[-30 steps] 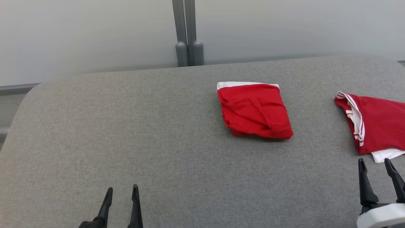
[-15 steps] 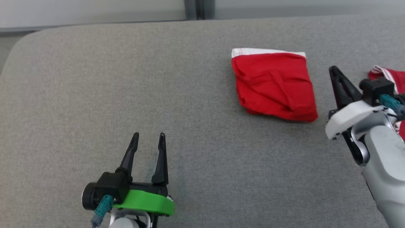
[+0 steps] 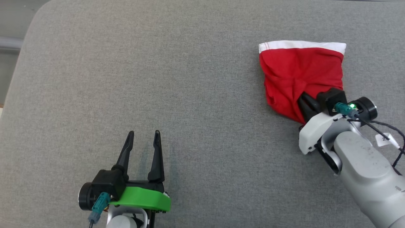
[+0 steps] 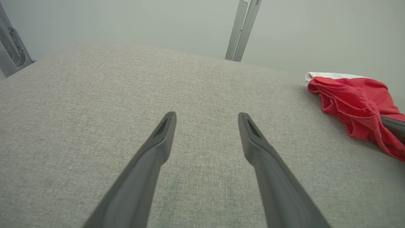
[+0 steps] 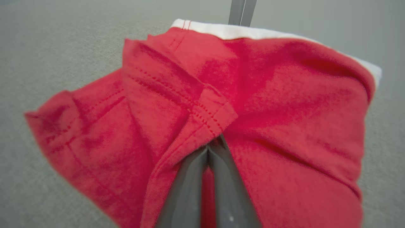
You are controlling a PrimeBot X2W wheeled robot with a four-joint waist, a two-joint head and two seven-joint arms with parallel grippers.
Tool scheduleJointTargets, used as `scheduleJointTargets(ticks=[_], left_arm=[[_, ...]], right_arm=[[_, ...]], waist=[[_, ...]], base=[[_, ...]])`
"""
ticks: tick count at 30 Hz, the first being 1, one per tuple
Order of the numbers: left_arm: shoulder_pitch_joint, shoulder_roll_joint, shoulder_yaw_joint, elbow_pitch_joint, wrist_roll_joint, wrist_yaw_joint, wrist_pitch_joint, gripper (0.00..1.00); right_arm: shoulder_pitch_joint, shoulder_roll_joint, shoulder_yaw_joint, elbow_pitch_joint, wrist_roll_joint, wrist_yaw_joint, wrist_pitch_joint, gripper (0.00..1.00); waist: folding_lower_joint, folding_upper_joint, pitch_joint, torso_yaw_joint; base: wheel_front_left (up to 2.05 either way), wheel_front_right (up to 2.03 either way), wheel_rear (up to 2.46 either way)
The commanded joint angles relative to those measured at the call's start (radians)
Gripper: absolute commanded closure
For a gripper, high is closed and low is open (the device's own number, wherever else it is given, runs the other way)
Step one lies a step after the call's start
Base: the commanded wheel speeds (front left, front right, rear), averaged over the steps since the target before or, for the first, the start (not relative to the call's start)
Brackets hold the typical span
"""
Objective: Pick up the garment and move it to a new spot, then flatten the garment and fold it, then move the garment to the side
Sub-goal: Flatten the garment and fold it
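**Right claw clamped on the near edge of a red garment; left claw waits open**

Nearest the robot, at the lower left of the head view, the left gripper [image 3: 144,133] hovers over bare grey padded surface [image 3: 190,79]. Its two dark fingers stand apart and hold nothing. Its wrist view shows the same spread fingers, with the cloth well off to one side.

Further out on the right, the pale right arm reaches forward. The right gripper [image 3: 304,100] is pressed together on the near hem of the red garment [image 3: 300,69]. In the right wrist view the fingers meet with a fold of stitched red fabric pinched between them [image 5: 215,141].

The garment lies on the surface at the far right as a compact, layered bundle. Creases fan out from the pinch, and a white waistband [image 3: 300,45] runs along the far edge.

The step in hand looks like a brief adjustment of the cloth on the surface. The bundle seems already doubled over, so this may be the last touch, or equally the first move. The views do not settle which.

Next, the move likely calls for a gentle release. A one-point grip may let the layers fall open.
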Motion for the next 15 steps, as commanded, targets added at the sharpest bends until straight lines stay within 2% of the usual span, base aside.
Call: scheduleJointTargets(ticks=[1, 10, 13, 15], left_arm=[[0.01, 0.003, 0.01, 0.0, 0.006, 0.003, 0.0, 0.0], [0.062, 0.003, 0.04, 0.001, 0.01, -0.006, 0.0, 0.0], [0.088, 0.003, 0.049, 0.007, 0.012, -0.009, 0.0, 0.0], [0.106, 0.003, 0.061, 0.011, 0.017, -0.015, 0.0, 0.0]], right_arm=[[0.021, 0.003, 0.023, -0.017, 0.002, 0.0, -0.007, 1.0], [0.146, 0.022, 0.114, -0.203, 0.014, 0.0, -0.008, 1.0], [0.205, 0.021, 0.113, -0.255, 0.026, 0.0, -0.008, 1.0], [0.257, 0.014, 0.074, -0.293, 0.036, 0.0, -0.008, 1.0]], waist=[[0.0, 0.0, -0.025, -0.025], [0.0, 0.0, -0.107, -0.099], [0.0, 0.0, -0.148, -0.119], [0.0, 0.0, -0.182, -0.131]], base=[[0.0, 0.0, 0.0], [0.0, 0.0, 0.0], [0.0, 0.0, 0.0], [0.0, 0.0, 0.0]])
